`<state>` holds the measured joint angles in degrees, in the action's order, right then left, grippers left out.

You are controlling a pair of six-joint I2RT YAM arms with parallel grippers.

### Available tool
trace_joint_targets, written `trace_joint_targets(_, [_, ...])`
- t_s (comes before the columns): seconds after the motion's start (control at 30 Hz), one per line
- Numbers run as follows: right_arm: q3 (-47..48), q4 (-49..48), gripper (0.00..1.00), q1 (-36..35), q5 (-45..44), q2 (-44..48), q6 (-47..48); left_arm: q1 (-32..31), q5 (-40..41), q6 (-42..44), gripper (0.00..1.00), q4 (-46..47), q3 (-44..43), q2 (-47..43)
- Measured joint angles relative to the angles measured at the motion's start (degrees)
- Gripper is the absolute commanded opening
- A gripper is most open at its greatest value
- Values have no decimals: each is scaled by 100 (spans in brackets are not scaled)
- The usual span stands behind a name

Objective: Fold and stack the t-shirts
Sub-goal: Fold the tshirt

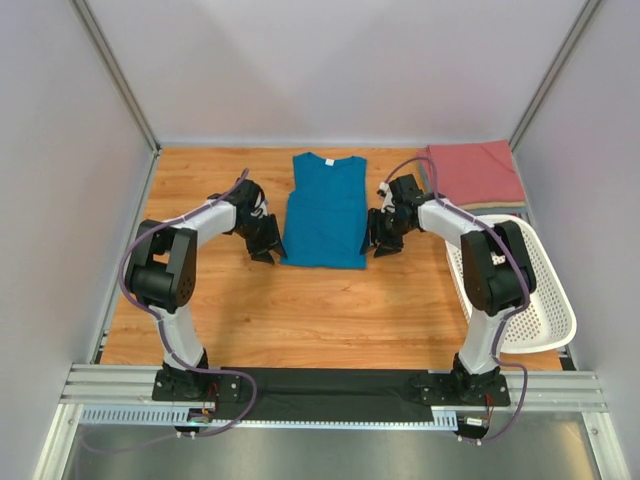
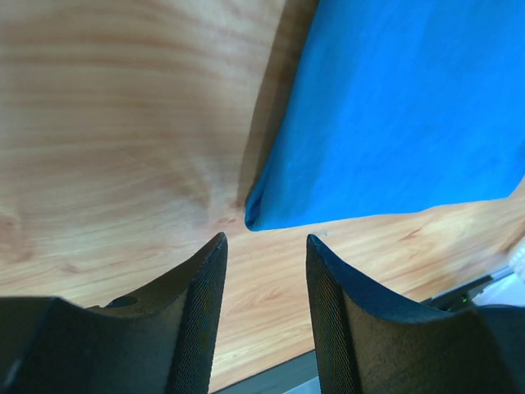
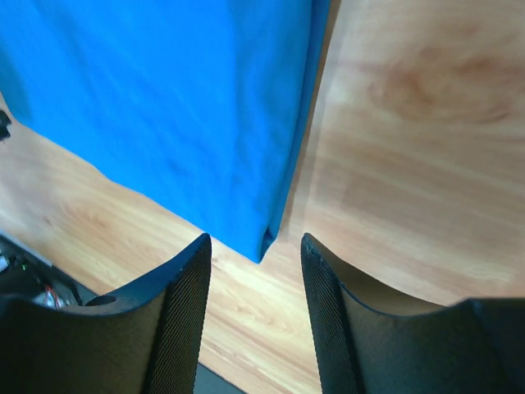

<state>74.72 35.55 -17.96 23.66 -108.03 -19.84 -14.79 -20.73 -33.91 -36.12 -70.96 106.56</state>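
While moving in at near corners of teal t-shirt (image 1: 325, 215), counter (image 1: 300, 310) centre: left gripper (image 1: 270, 252), right gripper (image 1: 382, 248) jaws apart, empty. Salmon t-shirt (image 1: 475, 172) folded, far-right corner.

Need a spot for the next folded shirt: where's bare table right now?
Free: table between teal shirt and near edge; far-left corner behind left gripper. Crowded: right side, with salmon shirt, basket, right gripper.
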Motion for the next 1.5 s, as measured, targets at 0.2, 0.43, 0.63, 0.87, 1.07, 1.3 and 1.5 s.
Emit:
trace_joint_targets(0.2, [-693,-262,48,-203,245,35,-11,-168,35,33,49,83,286,0])
trace_joint_targets(0.43, [-1034,-621,7,-264,269,101,-74,-201,225,85,47,177,391,0])
trace_joint_targets(0.63, [-1202,-758,0,-264,144,157,-118,-201,243,85,50,332,463,-83])
trace_joint_targets(0.87, [-1333,-846,1,-264,50,286,-129,-201,195,85,50,494,557,-321])
trace_joint_targets(1.07, [-1333,-844,0,-264,31,304,-142,-212,66,79,36,619,568,-195])
trace_joint_targets(1.3, [-1565,-940,0,-264,0,461,-267,-299,-68,46,0,627,566,68])
trace_joint_targets(1.5, [-1980,-1027,0,-264,-114,791,-376,-426,-9,-101,0,675,796,-85])
